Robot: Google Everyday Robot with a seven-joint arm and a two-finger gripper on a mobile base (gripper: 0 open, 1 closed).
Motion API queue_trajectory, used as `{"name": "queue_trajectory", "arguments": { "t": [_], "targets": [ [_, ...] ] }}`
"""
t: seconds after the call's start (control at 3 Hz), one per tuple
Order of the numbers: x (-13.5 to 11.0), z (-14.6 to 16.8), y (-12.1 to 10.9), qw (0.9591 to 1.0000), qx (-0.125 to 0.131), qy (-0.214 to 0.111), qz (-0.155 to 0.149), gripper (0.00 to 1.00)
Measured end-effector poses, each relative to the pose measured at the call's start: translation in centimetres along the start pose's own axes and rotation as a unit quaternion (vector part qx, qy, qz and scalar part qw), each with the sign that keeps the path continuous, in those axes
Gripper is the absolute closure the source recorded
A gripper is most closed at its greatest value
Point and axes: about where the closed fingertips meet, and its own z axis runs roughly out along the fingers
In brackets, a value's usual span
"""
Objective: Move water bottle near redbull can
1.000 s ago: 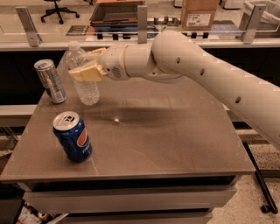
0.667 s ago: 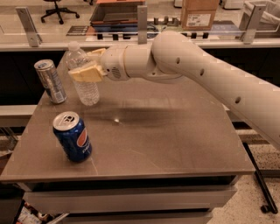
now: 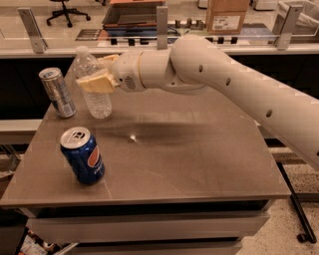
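The water bottle (image 3: 97,102) is clear and ribbed with a white cap. It stands upright at the back left of the table (image 3: 199,159). My gripper (image 3: 91,72) reaches in from the right and is opening around the bottle's upper half, one yellowish finger (image 3: 95,83) in front and one behind. The redbull can (image 3: 58,92) is slim and silver-grey. It stands upright just left of the bottle with a small gap between them.
A blue Pepsi can (image 3: 83,156) stands near the table's front left. My white arm (image 3: 234,79) spans the back right of the table. A glass-railed counter (image 3: 149,42) with a cardboard box (image 3: 227,15) runs behind the table.
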Motion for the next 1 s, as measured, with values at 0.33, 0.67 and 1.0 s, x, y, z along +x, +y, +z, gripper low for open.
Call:
{"name": "queue_trajectory", "arguments": {
  "t": [0.33,0.67,1.0],
  "targets": [
    [-0.10,0.17,0.17,1.0000,-0.002,0.000,-0.001,0.13],
    [-0.20,0.34,0.35,1.0000,-0.004,0.000,-0.001,0.00],
    [-0.21,0.35,0.35,1.0000,-0.004,-0.001,-0.001,0.00]
  ]
}}
